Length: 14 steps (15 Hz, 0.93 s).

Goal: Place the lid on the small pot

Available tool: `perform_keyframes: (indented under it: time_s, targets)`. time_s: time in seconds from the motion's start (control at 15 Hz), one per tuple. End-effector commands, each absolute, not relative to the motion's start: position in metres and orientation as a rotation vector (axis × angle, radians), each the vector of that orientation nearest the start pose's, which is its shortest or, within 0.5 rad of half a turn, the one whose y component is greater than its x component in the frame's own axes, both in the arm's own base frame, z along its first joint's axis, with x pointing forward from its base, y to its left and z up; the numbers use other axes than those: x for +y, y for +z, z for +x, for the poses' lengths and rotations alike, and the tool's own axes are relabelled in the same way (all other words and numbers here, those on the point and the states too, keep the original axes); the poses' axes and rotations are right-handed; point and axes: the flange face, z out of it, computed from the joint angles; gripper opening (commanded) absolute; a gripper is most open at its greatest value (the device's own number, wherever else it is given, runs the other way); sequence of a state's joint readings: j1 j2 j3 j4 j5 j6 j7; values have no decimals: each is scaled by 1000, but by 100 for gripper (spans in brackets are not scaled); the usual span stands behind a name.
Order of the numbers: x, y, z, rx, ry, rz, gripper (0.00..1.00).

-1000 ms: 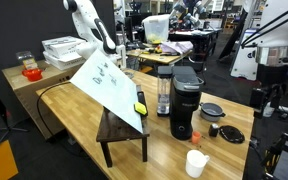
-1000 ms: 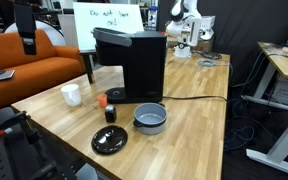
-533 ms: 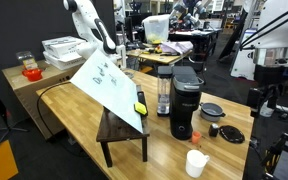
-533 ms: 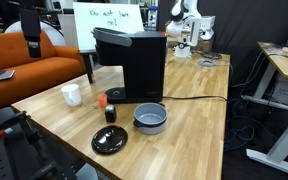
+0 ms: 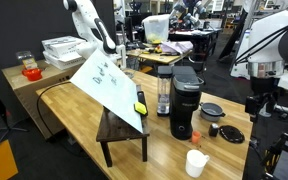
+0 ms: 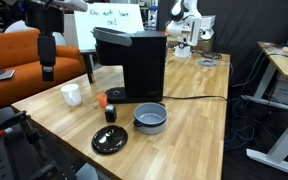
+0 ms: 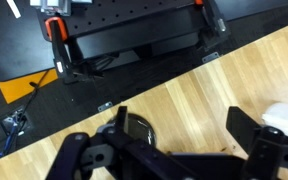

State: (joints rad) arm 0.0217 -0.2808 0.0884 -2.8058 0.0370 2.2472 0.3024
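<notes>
The lid (image 5: 231, 134) is a flat black disc lying on the wooden table (image 5: 164, 150) near its front edge; it also shows in the other exterior view (image 6: 110, 140). The small pot (image 5: 212, 110) stands uncovered beside the black coffee maker (image 5: 187, 100), a little apart from the lid, and is seen from the other side too (image 6: 150, 118). My gripper (image 5: 261, 105) hangs above the table's edge, off to the side of the lid, in both exterior views (image 6: 47, 70). In the wrist view the gripper (image 7: 184, 135) is open and empty, with part of the lid (image 7: 137, 130) under its left finger.
A small dark cup (image 6: 110, 113) stands between lid and coffee maker. A white mug (image 6: 72, 95) sits near the table edge and shows in the wrist view (image 7: 284, 115). A whiteboard (image 5: 109, 85) stands behind the coffee maker, which has a clear water tank.
The arm has swung in toward the table over the last second, bringing the gripper closer to the lid. Lid, pot and cups have not moved.
</notes>
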Motion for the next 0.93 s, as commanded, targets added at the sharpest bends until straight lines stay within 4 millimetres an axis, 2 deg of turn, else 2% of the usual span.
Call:
perform_keyframes:
  time_s: [0.0,0.13,0.53,0.73,0.87]
  targets:
    - [29,258,334,375,474,-3150,100]
    - [26,252,335,386,503,-3148,100]
    - [26,254,336,388,496,-3149,100]
    - [30,254,344,458,393,-3200,100]
    - [30,246,350,496,348,-3197,100]
